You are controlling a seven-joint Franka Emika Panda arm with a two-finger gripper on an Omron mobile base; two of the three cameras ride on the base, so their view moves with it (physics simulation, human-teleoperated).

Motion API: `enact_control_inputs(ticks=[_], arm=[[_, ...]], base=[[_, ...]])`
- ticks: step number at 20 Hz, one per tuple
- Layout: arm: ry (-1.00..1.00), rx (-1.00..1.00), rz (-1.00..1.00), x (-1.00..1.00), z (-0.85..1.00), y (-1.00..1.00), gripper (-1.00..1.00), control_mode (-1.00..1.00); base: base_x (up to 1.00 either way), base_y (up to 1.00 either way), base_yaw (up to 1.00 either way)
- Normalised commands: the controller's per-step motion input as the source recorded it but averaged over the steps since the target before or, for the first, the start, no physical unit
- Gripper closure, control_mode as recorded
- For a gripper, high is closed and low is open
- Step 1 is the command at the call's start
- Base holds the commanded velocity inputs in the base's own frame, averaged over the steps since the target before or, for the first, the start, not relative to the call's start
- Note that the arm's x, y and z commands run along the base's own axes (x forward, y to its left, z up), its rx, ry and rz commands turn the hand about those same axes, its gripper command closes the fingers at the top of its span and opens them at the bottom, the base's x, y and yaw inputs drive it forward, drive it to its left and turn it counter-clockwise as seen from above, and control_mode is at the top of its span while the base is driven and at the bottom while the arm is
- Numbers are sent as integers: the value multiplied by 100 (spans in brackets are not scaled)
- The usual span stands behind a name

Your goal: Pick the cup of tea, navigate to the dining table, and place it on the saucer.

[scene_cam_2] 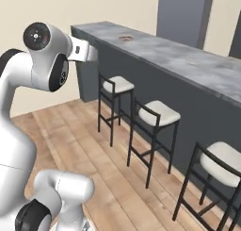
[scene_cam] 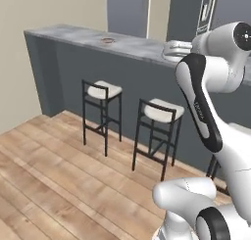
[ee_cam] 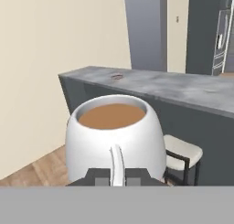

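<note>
At about twelve o'clock in the left base view, the saucer [scene_cam: 108,40] lies flat on the grey marbled tabletop of the dining table [scene_cam: 68,36], close to that counter's far end and set back from its front edge. It sits bare, ready to take a cup. In the right base view the same dish [scene_cam_2: 125,37] falls near twelve o'clock, well apart from the arm.

Below the tabletop, black-framed stools [scene_cam: 104,111] with pale seats stand in a row along the dark counter body, on the wooden floor [scene_cam: 54,175]. Their line probably limits how close the base can drive before the arm must reach over them.

In the hand view, the cup of tea [ee_cam: 114,138] sits at the centre, upright, brown tea level and below the rim. Its handle runs down at six o'clock between the two dark fingertips [ee_cam: 98,176] of the hand [ee_cam: 115,177], which is closed to a narrow gap around that handle and carries the cup clear of any surface. Held level like this, the tea is unlikely to spill during travel.

The saucer [ee_cam: 117,76] appears just above the cup's rim, at twelve o'clock, so the hand seems aimed at it, though the cup is far from it. Picking looks done; approach and placing remain.
</note>
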Motion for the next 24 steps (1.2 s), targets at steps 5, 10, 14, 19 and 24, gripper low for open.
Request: enact_control_inputs(ticks=[5,10,14,19,24], arm=[[0,0,0,0,0,0,100,100],[0,0,0,0,0,0,100,100],[0,0,0,0,0,0,100,100],[0,0,0,0,0,0,100,100],[0,0,0,0,0,0,100,100]], base=[[100,49,-31],[100,61,-30],[100,66,-34],[100,63,-40],[100,64,-42]])
